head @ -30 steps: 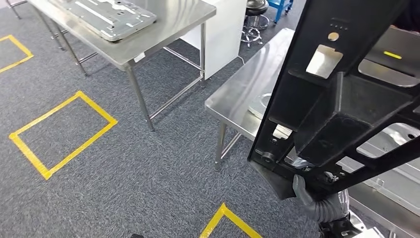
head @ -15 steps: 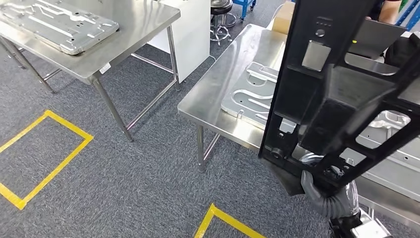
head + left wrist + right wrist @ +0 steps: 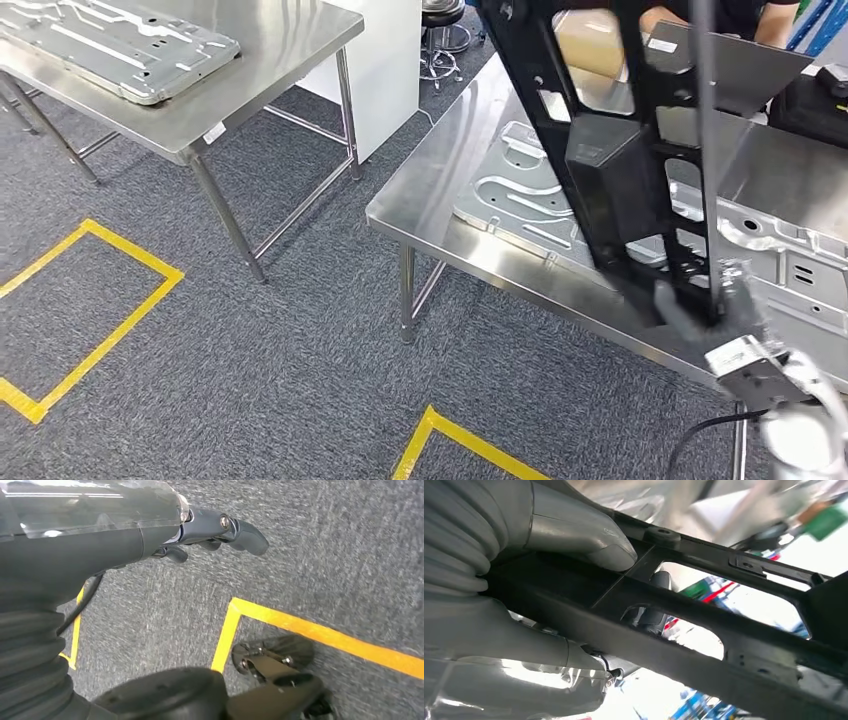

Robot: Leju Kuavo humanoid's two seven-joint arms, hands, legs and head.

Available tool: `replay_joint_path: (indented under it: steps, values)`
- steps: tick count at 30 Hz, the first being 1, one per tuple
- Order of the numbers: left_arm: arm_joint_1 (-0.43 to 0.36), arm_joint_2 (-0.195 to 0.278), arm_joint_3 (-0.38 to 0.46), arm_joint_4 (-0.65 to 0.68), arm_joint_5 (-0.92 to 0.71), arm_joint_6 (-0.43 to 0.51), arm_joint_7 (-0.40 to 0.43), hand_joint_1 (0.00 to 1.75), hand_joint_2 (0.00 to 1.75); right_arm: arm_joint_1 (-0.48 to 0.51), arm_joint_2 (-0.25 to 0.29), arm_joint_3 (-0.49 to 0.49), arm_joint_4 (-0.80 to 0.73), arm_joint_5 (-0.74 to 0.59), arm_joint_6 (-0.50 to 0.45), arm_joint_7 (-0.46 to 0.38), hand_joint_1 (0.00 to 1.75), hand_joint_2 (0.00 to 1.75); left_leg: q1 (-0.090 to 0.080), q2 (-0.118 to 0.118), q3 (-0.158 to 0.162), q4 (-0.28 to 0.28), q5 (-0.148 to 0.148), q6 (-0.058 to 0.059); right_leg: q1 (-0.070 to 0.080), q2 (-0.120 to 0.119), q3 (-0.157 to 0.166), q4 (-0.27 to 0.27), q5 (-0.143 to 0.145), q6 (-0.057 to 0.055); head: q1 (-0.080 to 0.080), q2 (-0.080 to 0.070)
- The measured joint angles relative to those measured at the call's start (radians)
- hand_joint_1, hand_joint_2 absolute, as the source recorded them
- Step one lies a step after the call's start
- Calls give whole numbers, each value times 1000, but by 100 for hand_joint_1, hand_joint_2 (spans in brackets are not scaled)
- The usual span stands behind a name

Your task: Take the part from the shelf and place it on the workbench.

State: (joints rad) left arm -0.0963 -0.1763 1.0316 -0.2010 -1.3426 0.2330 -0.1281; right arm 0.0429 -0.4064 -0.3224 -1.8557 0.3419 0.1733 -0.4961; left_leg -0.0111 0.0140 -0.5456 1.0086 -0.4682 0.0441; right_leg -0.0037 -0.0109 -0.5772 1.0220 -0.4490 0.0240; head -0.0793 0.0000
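Nearest, the left hand (image 3: 220, 530) hangs over grey carpet (image 3: 325, 545) crossed by yellow tape lines (image 3: 320, 632); its dark fingers (image 3: 247, 535) are stretched out open and hold nothing; at the lower right of the head view the right hand (image 3: 700, 305) grips the lower end of the black frame part (image 3: 610, 150); in the right wrist view the thick grey thumb (image 3: 589, 542) presses on one side of a black bar of the part (image 3: 704, 625) and a dark finger (image 3: 654, 605) shows through an opening on the other side, so the bar is clamped between them; the part is held up in the air, tilted, rising from the hand toward the top of the head view, above the near steel workbench (image 3: 440, 190); on that workbench lies a flat pressed metal panel (image 3: 510, 190), partly hidden behind the part; farther left stands a second steel table (image 3: 250, 85) carrying another metal panel (image 3: 120, 45); beyond it are a white cabinet (image 3: 385, 70) and a stool (image 3: 440, 30); at the far edge a person's arm (image 3: 775, 25) shows.
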Motion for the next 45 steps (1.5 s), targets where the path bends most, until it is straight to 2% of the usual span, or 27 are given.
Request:
replay_joint_path:
  steps: [2, 4, 5, 8, 9, 10, 11, 13, 15, 18, 20, 21, 24, 25, 26, 27, 28, 30, 32, 34, 36, 39, 40, 41, 42, 43, 45]
  values:
    - [-1, -3, 0, 0, -2, -3, 0, 0, 175, -5, -29, -29, 12, 9, -4, 0, 175, 175, -2, 1, -4, 0, 1, -8, 6, 0, 1, -17, 0, -8, 0, 0]
    - [-1, -4, 0, 0, -1, -10, 1, 0, 175, -6, -48, -48, 19, 30, -14, 3, 175, 175, -3, 1, -7, 10, -10, -18, -2, 4, 5, -26, 4, -16, 0, 0]
    - [-1, -5, 0, 0, 0, -15, 3, 0, 175, -7, -59, -57, 23, 48, -21, 8, 175, 175, -3, -1, -17, 37, -29, -23, -6, 5, 8, -31, 7, -21, 0, 0]
    - [1, -5, 0, 0, 1, -21, 10, 0, 175, -29, -115, -81, 59, 135, -45, 32, 175, 175, 3, -6, -103, 225, -119, -36, -9, 8, 9, -32, 7, -28, 0, 0]
    - [1, -5, 0, 0, 1, -21, 10, 0, 175, -49, -143, -86, 86, 188, -61, 47, 175, 175, 6, -6, -129, 278, -134, -38, -10, 10, 7, -30, 7, -28, 0, 0]
    - [1, -5, 0, 0, -1, -22, 7, 0, 175, -73, -172, -89, 117, 254, -84, 65, 175, 175, 8, -6, -141, 299, -131, -40, -10, 13, 6, -27, 6, -28, 0, 0]
    - [0, -5, -1, 0, -4, -22, 2, 0, 175, -97, -200, -89, 148, 323, -111, 85, 175, 175, 10, -6, -134, 279, -109, -41, -10, 16, 6, -25, 5, -27, 0, 0]
    - [-1, -5, -3, 0, -9, -23, -10, 0, 175, -137, -250, -89, 204, 448, -162, 125, 175, 175, 13, -7, -76, 148, -38, -37, -11, 20, 6, -19, 2, -21, 0, 0]
    - [-1, -5, -4, 0, -13, -23, -19, 0, 175, -172, -298, -89, 260, 549, -203, 158, 175, 175, 12, -11, -30, 41, -1, -30, -8, 22, 0, -10, 0, -10, 0, 0]
    - [0, -5, -7, 0, -15, -17, -25, 0, 175, -227, -368, -84, 359, 704, -259, 203, 175, 175, 8, -13, -28, 17, 7, -13, -10, 22, -9, -10, 3, 9, 0, 0]
    - [-1, -5, -8, 0, -12, -12, -31, 0, 175, -261, -407, -73, 429, 788, -281, 226, 175, 175, 10, -13, -26, 7, 14, -2, -13, 20, -17, 7, -11, 20, 0, 0]
    - [-2, -5, -8, 0, -9, -10, -35, 0, 175, -279, -424, -65, 469, 820, -290, 235, 175, 175, 12, -12, -26, 3, 18, 3, -15, 18, -34, 44, -35, 25, 0, 0]
    - [-5, -5, -8, 0, -3, -8, -43, 0, 175, -312, -456, -42, 572, 875, -321, 253, 175, 175, 10, -11, -28, 2, 20, 7, -19, 16, -125, 232, -117, 37, 0, 0]
    - [-4, -5, -8, 0, -1, -8, -45, 0, 175, -313, -460, -36, 598, 887, -332, 259, 175, 175, 10, -11, -28, 2, 20, 7, -20, 16, -141, 261, -118, 39, 0, 0]
    - [-3, -6, -8, 0, 0, -8, -47, 0, 175, -314, -464, -32, 621, 899, -342, 264, 175, 175, 11, -11, -27, 3, 19, 6, -22, 15, -137, 251, -99, 40, 0, 0]
    - [-3, -7, -8, 0, 1, -8, -49, 0, 175, -315, -468, -27, 640, 910, -350, 269, 175, 175, 11, -11, -25, 5, 17, 5, -24, 14, -116, 204, -65, 41, 0, 0]
    - [-3, -8, -8, 0, 2, -8, -51, 0, 175, -315, -473, -22, 655, 919, -356, 273, 175, 175, 10, -11, -24, 6, 15, 2, -27, 11, -83, 131, -30, 42, 0, 0]
    - [-4, -10, -8, 0, 2, -7, -54, 0, 175, -319, -481, -14, 679, 931, -362, 278, 175, 175, 6, -12, -25, 11, 10, -7, -24, 7, -32, 20, 8, 34, 0, 0]
    - [-4, -10, -8, 0, 3, -6, -54, 0, 175, -321, -484, -5, 699, 938, -364, 282, 175, 175, 2, -12, -27, 11, 10, -15, -19, 9, -24, -3, 8, 20, 0, 0]
    - [-4, -10, -8, 0, 3, -4, -55, 0, 175, -320, -486, 0, 713, 944, -365, 287, 175, 175, 2, -11, -28, 15, 5, -25, -22, 11, -26, -4, 9, 6, 0, 0]
    - [-6, -10, -8, 0, 2, -4, -58, 0, 175, -309, -487, -1, 722, 945, -367, 291, 175, 175, 3, -12, -51, 67, -30, -33, -25, 10, -24, -6, 10, -8, 0, 0]
    - [-5, -11, -9, 0, -4, -7, -59, 0, 175, -266, -476, -17, 724, 943, -370, 296, 44, 44, 4, -12, -143, 262, -118, -36, -19, 8, -23, -5, 8, -18, 0, 0]
    - [-5, -11, -9, 0, -7, -4, -59, 0, 175, -255, -470, -24, 725, 941, -367, 296, 0, 0, 4, -12, -163, 301, -125, -35, -16, 9, -23, -5, 7, -20, 0, 0]
    - [-4, -11, -10, 0, -11, 2, -59, 0, 175, -249, -464, -31, 726, 940, -362, 294, 0, 0, 3, -12, -166, 303, -113, -31, -13, 10, -23, -4, 7, -21, 0, 0]
    - [-4, -11, -12, 0, -14, 12, -58, 0, 175, -247, -460, -37, 727, 940, -358, 290, 0, 0, 1, -13, -148, 263, -84, -23, -10, 13, -22, -3, 6, -22, 0, 0]
    - [-5, -11, -14, 0, -17, 25, -55, 0, 175, -247, -456, -42, 728, 940, -354, 286, 0, 0, -3, -13, -114, 193, -45, -12, -7, 15, -20, -2, 5, -24, 0, 0]
    - [-9, -9, -18, 0, -19, 47, -48, 0, 175, -248, -448, -50, 731, 942, -353, 280, 0, 0, -11, -12, -50, 59, 3, 9, -3, 19, -17, -2, 4, -22, 0, 0]
